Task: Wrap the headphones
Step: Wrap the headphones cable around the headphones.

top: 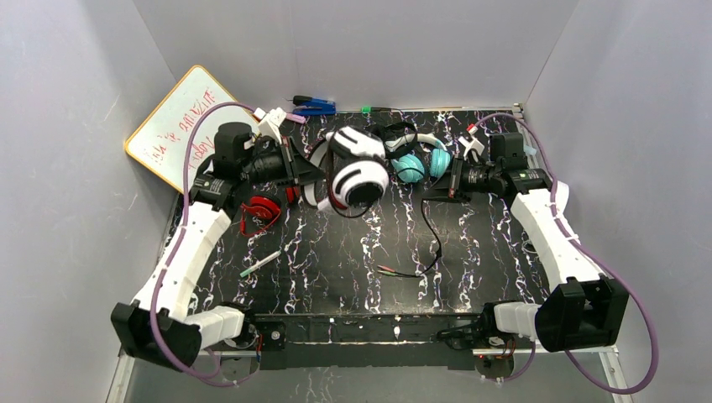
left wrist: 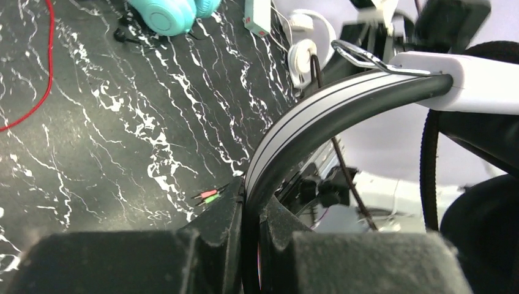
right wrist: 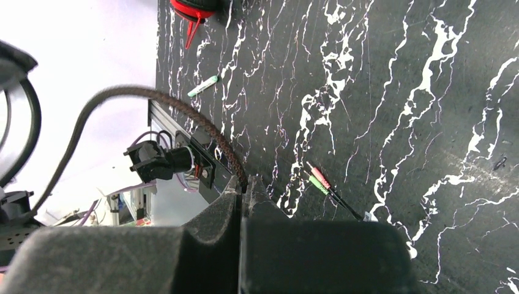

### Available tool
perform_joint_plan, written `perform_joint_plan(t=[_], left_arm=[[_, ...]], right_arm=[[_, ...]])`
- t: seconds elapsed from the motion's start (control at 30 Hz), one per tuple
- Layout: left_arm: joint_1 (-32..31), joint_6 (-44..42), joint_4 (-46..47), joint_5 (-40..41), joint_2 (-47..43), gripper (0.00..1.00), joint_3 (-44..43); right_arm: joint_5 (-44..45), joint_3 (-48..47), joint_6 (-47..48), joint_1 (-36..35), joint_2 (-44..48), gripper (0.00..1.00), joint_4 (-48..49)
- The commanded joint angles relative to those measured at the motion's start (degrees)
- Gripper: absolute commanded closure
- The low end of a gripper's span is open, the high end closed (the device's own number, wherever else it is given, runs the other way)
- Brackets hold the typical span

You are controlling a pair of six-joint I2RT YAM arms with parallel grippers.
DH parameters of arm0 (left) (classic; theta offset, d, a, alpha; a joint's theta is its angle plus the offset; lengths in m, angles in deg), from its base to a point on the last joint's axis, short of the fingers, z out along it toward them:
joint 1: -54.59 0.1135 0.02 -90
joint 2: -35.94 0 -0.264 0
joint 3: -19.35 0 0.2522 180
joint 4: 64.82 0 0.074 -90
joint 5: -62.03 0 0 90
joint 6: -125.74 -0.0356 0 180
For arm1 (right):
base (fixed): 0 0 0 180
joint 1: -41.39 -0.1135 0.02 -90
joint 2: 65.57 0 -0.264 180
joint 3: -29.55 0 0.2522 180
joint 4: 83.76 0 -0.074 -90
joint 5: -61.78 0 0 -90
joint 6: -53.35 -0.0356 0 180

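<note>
- While the left gripper [left wrist: 251, 211] is clamped on the striped band of the white-and-black headphones [top: 357, 172], the padded cups hang to the right of its fingers, over the far half of the marbled table [top: 336, 252].
- Right gripper [right wrist: 243, 184]: fingers pressed together on a braided cord [right wrist: 153, 96], just right of the white-and-black headphones. From the pinch the cord arches up and away.
- Teal headphones [top: 420, 164]: on the table just beside the white-and-black headphones, on their right, between them and the right gripper.
- Red headphones [top: 260, 214]: on the table to the left of the white-and-black headphones and nearer the arm bases, under the left arm.
- Pink and green plugs [top: 386, 270]: flat on the table, well nearer the arm bases than the white-and-black headphones, at the end of a thin black lead.
- Marker [top: 260, 264]: loose on the table, left of and nearer than the white-and-black headphones.
- Whiteboard [top: 180, 126]: leaning against the wall, far left of the white-and-black headphones.
</note>
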Motion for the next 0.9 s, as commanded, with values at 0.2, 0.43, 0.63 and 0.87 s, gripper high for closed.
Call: perform_joint_plan(t=[0.2, 0.43, 0.63, 0.87], left_arm=[[-9.8, -26.9, -10.0, 9.8, -9.1, 1.0, 4.0], [-17.1, -38.0, -14.1, 17.3, -9.7, 1.0, 8.0], [-24.5, -41.0, -14.3, 29.4, -6.4, 1.0, 8.8], [-31.3, -45.5, -14.6, 49.4, 1.5, 1.0, 7.7]], right_arm=[[2.9, -5.1, 1.7, 1.2, 1.3, 0.99, 0.0], [2.6, -7.2, 1.4, 1.4, 0.0, 0.99, -0.1], [-6.4, -12.0, 0.5, 0.8, -1.9, 0.99, -2.5], [-8.9, -16.8, -0.5, -0.7, -1.6, 0.99, -5.5]])
